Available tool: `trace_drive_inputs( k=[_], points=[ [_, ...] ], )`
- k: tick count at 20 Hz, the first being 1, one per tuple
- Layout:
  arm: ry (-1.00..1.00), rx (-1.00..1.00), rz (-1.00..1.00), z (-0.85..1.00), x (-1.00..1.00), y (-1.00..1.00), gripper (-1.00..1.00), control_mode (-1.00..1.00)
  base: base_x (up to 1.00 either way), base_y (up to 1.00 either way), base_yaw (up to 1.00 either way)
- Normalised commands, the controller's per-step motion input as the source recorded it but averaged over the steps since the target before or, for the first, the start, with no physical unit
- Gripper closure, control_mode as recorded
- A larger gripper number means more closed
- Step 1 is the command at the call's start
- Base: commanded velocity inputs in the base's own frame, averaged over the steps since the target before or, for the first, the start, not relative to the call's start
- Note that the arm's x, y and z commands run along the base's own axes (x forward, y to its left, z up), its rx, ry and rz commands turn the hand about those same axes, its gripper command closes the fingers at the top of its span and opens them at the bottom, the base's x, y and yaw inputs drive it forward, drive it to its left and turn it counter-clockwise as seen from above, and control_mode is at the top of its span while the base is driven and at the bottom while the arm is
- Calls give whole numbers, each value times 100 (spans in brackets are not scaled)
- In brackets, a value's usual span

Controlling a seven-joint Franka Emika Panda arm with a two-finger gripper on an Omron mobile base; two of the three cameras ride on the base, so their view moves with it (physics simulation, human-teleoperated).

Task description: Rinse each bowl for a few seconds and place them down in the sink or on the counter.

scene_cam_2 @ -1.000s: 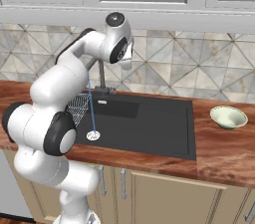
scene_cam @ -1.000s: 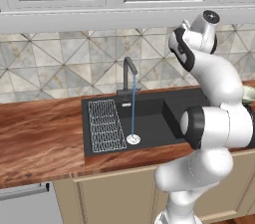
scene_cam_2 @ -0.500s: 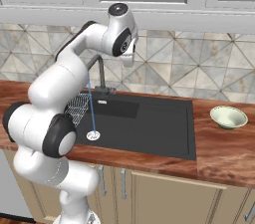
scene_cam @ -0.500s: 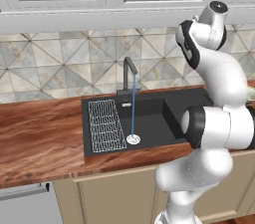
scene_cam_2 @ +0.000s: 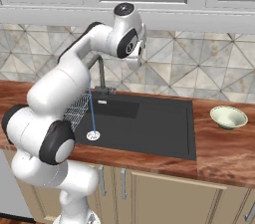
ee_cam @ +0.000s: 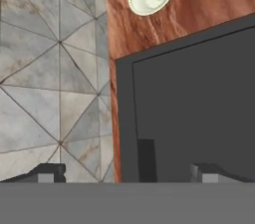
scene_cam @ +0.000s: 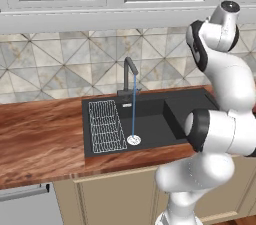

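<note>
On my left I see water running from the faucet (scene_cam_2: pixel 98 71) into the black sink (scene_cam_2: pixel 149 123). My gripper (ee_cam: pixel 127 173) hangs high above it, fingers spread wide and holding nothing. The pale bowl (scene_cam_2: pixel 228 117) sits on the counter (scene_cam_2: pixel 224 143), right of the sink.

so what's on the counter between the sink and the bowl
Nothing: in the right base view, bare wood counter separates the sink from the bowl.

Wood-grain counter (scene_cam_2: pixel 226 148); pale bowl (scene_cam_2: pixel 228 117) upright on it, right of sink (scene_cam_2: pixel 149 123).
</note>
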Motion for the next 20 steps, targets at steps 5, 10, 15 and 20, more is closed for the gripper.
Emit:
trace_drive_inputs(
  k=[5,10,15,20],
  points=[
    [0,1,-7,-7,-18,-46,-100,-100,0,0,0],
    [1,2,-6,-8,-15,-48,-100,-100,0,0,0],
    [1,1,-10,-7,-16,-36,-100,-100,0,0,0],
    [0,0,-17,-11,-9,-17,-100,-100,0,0,0]
  ],
)
